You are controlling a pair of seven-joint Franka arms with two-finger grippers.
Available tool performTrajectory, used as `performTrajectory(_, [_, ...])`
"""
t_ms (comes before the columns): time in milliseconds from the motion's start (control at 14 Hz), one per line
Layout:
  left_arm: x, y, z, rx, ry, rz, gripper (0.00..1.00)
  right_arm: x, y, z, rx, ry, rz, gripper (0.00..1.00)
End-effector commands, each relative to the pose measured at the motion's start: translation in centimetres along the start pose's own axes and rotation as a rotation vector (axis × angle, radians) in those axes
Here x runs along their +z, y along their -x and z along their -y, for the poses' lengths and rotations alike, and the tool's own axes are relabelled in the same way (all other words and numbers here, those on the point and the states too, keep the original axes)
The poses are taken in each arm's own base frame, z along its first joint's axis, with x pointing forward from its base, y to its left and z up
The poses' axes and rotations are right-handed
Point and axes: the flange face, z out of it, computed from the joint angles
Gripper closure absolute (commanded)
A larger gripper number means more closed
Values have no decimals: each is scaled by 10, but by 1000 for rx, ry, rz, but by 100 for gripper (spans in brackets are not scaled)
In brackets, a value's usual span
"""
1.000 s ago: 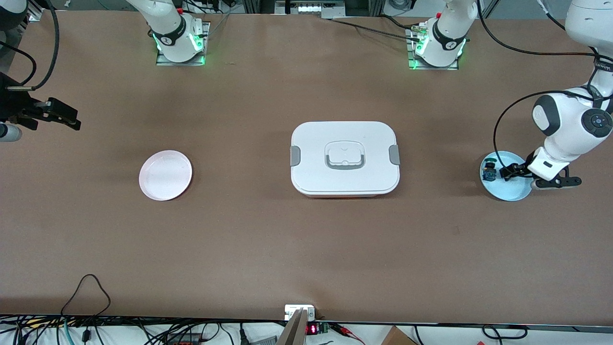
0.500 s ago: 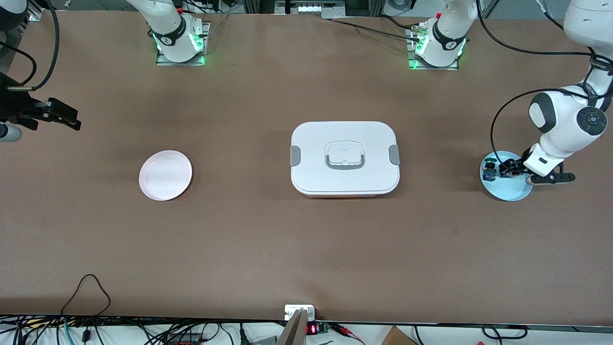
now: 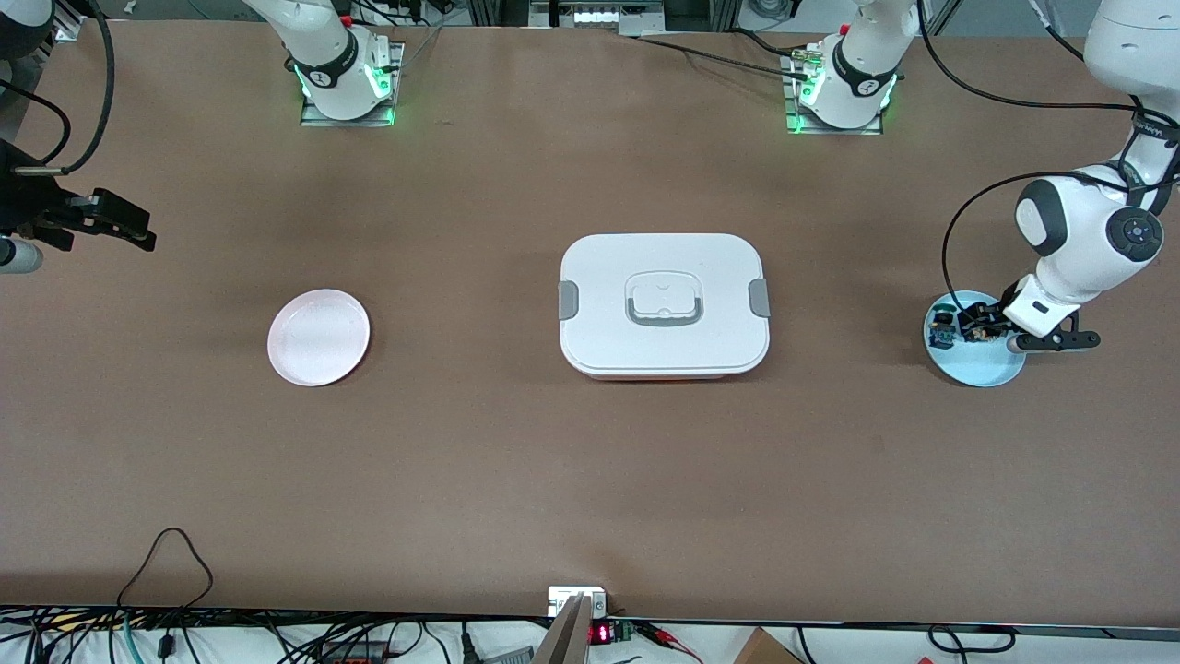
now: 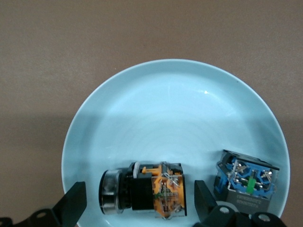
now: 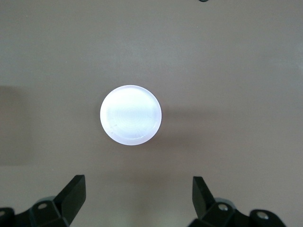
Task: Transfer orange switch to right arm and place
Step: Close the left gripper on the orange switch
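The orange switch point(image 4: 144, 193) lies on its side in a pale blue plate point(image 4: 175, 101) at the left arm's end of the bench point(image 3: 590, 480). In the left wrist view its dark round cap end points one way and its orange, wire-laced body the other. Just beside it in the same plate, apart from it, sits a second small part with a blue housing and a green mark point(image 4: 247, 183).

The left end effector point(image 4: 137, 205) is low over the plate with its fingers spread wide, one black fingertip point(image 4: 72, 204) on each side of the orange switch. Neither finger presses on the part and nothing is held. In the front view the left end effector point(image 3: 979, 325) shows over the plate point(image 3: 991, 367), with the blue part point(image 3: 941, 330) toward the middle of the bench from it.

A white lidded box point(image 3: 664, 304) with grey latches and a grey handle stands in the middle of the bench. A pink-white plate point(image 3: 319, 337) lies toward the right arm's end, with nothing on it.

The right arm point(image 3: 37, 207) waits at its end of the bench. The right end effector point(image 5: 137, 201) hangs high over the bench with its fingers fully apart and empty, and the pink-white plate point(image 5: 130, 115) is visible below it.
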Motion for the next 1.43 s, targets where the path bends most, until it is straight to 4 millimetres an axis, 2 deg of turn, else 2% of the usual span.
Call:
performTrajectory(0, [3, 0, 6, 24, -5, -10, 0, -2, -1, 1, 6, -15, -1, 0])
performTrajectory(214, [12, 4, 8, 16, 1, 4, 3, 0, -2, 2, 6, -15, 2, 0])
performTrajectory(286, [11, 3, 8, 18, 0, 3, 12, 0, -2, 2, 6, -15, 2, 0])
performTrajectory(357, [10, 2, 8, 16, 0, 0, 29, 0, -2, 2, 6, -15, 2, 0])
performTrajectory(500, [6, 0, 6, 16, 1, -1, 55, 1, -2, 2, 6, -15, 5, 0])
performTrajectory(643, [-3, -8, 8, 16, -6, -20, 67, 1, -2, 2, 8, -15, 5, 0])
performTrajectory(786, [-16, -18, 11, 21, -13, -18, 70, 0, -2, 2, 6, -15, 2, 0])
performTrajectory(929, [-43, -32, 4, 38, -7, 22, 71, 0, -2, 2, 6, -15, 2, 0])
performTrajectory(1143, [-102, -65, -12, 75, 10, 145, 72, 0, -2, 2, 8, -15, 3, 0])
performTrajectory(1286, [-149, -89, -29, 101, 37, 236, 72, 1, -2, 1, 8, -15, 5, 0])
performTrajectory(1357, [-174, -100, -45, 125, 46, 255, 72, 1, -2, 1, 8, -15, 6, 0])
